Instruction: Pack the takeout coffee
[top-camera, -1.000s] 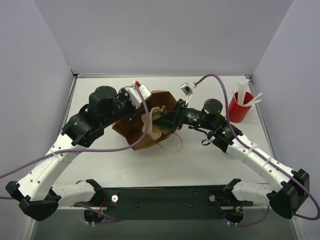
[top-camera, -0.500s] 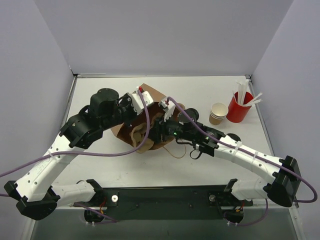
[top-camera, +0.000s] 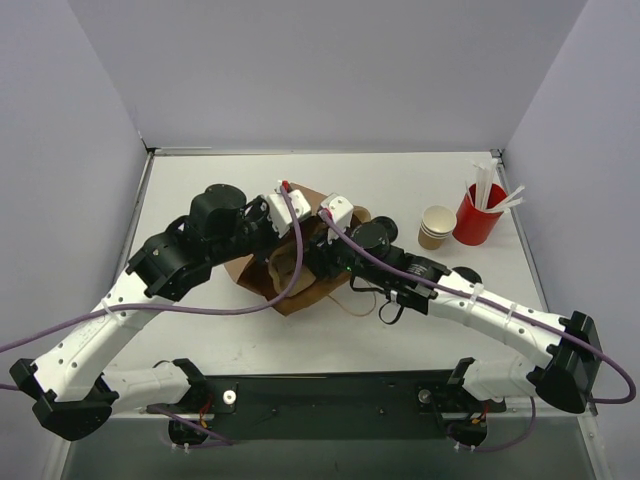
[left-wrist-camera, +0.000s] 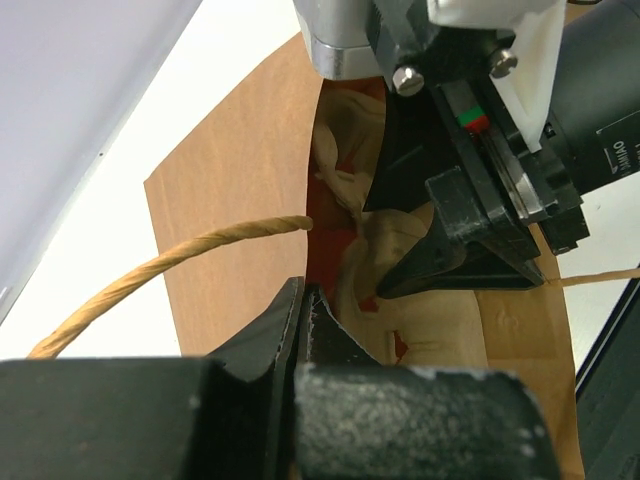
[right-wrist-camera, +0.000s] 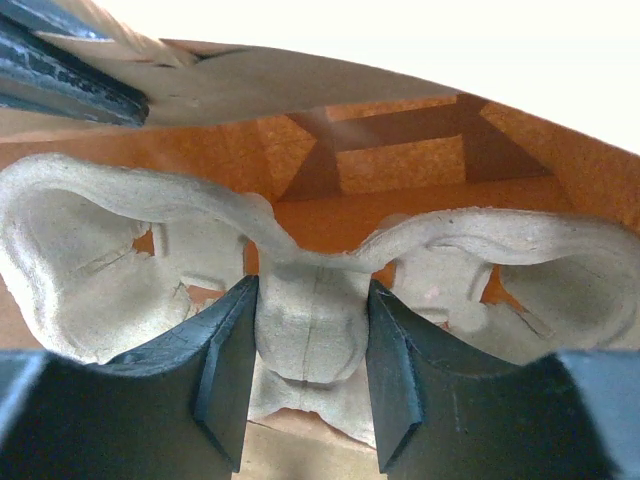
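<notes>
The right gripper (right-wrist-camera: 309, 335) is clenched on the middle ridge of a moulded pulp cup carrier (right-wrist-camera: 90, 235), one finger at each side of the ridge and both touching it. The long axis of the carrier runs from left to right of the right wrist frame, so it lies across the fingers. Its two pockets open to the left and to the right of the grip, and in both I see no cup.

Around the carrier is the orange-brown inside of the paper bag (left-wrist-camera: 230, 200), so the hand is already within the mouth. In the upper left of that frame the left gripper (left-wrist-camera: 303, 300) is pinched tight on the rim of the bag, just beside the twine handle (left-wrist-camera: 170, 262), and I think it keeps the mouth open.

The takeout coffee is visible in the top frame, and it lies to the right of the hand. At the right of the top frame stand a stack of paper cups (top-camera: 436, 227), a red cup (top-camera: 478, 220) and black-lidded cups partly hidden by the right arm.

The right arm is the nearer one to the bag's inside.
</notes>
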